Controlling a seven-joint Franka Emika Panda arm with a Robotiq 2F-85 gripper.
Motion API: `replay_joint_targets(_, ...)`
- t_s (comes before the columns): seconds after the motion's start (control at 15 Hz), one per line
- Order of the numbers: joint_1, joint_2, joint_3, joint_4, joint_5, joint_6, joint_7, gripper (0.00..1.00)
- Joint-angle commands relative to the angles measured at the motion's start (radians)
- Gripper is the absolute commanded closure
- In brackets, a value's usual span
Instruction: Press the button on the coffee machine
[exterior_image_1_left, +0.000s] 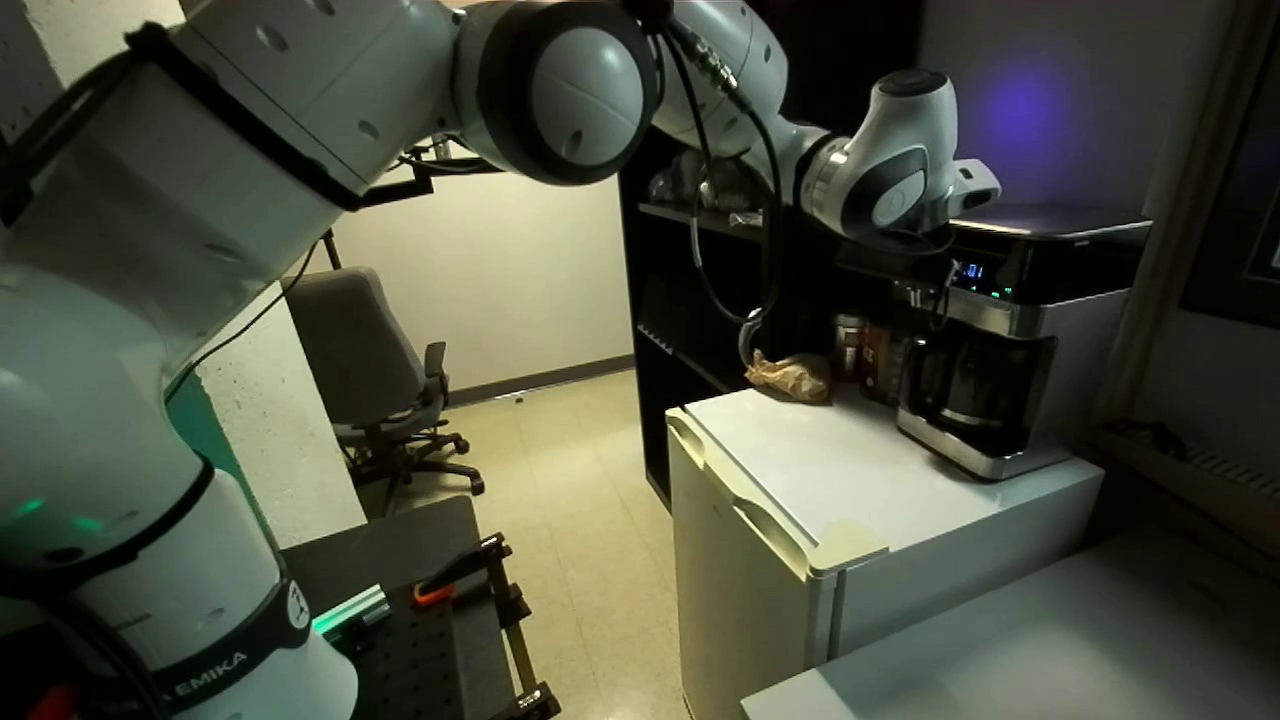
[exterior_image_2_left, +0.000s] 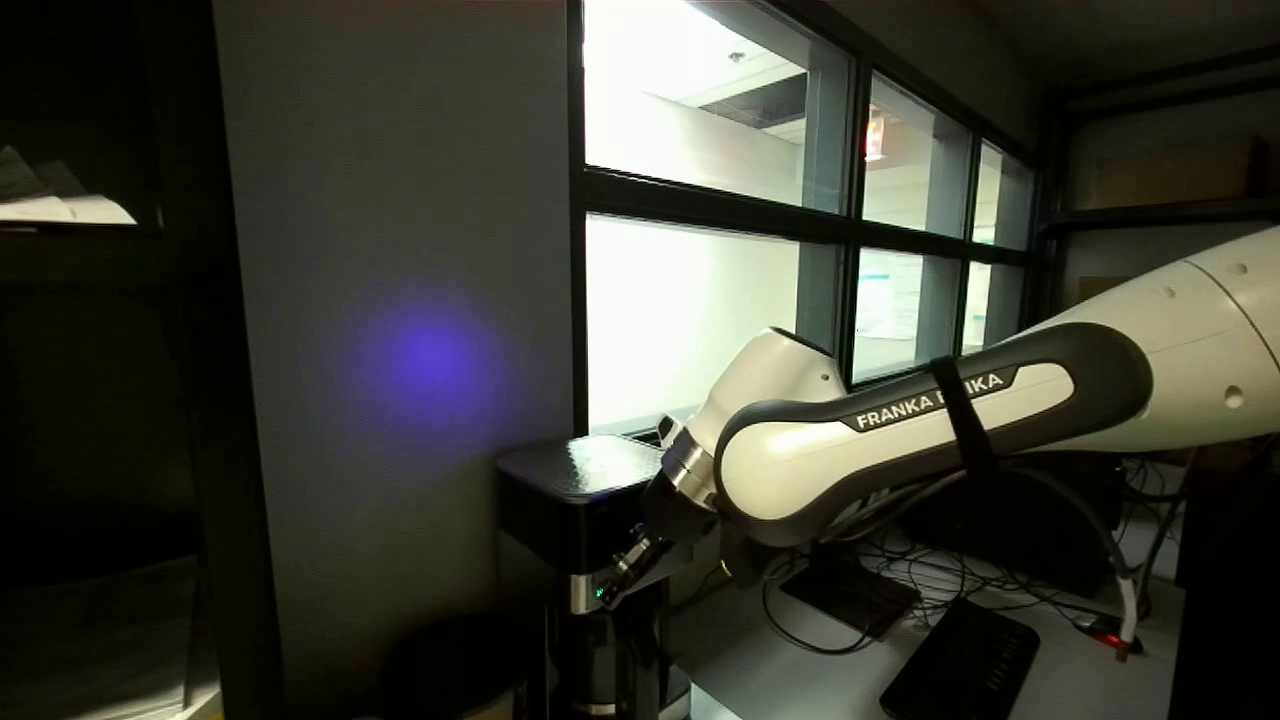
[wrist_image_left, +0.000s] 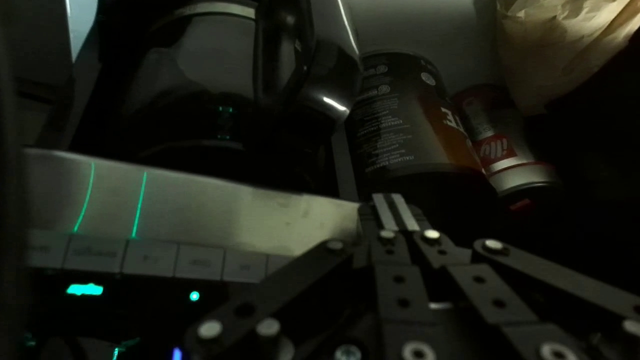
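The silver-and-black coffee machine stands on the white fridge, its bluish display lit. It also shows in an exterior view, partly behind the arm. In the wrist view its silver front strip crosses the left half, with a row of labelled buttons and green lights beside it. The dark carafe shows there too. My gripper is shut and empty, its fingertips at the right end of the strip. It is in front of the machine's upper front. I cannot tell whether it touches.
A dark coffee can, a red-and-silver illy can and a crumpled paper bag stand beside the machine. The white fridge is under them. A black shelf is behind. A desk holds cables and a keyboard.
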Motion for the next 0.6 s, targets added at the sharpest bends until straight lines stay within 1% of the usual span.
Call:
replay_joint_targets(0.0, -0.003, -0.020, 0.013, -0.025, -0.026, 0.073, 0.004, 1.00)
replay_joint_targets(0.33, -0.005, -0.025, 0.017, -0.035, -0.032, 0.093, 0.007, 1.00)
replay_joint_targets(0.53, -0.007, -0.031, 0.020, -0.046, -0.032, 0.077, 0.006, 1.00)
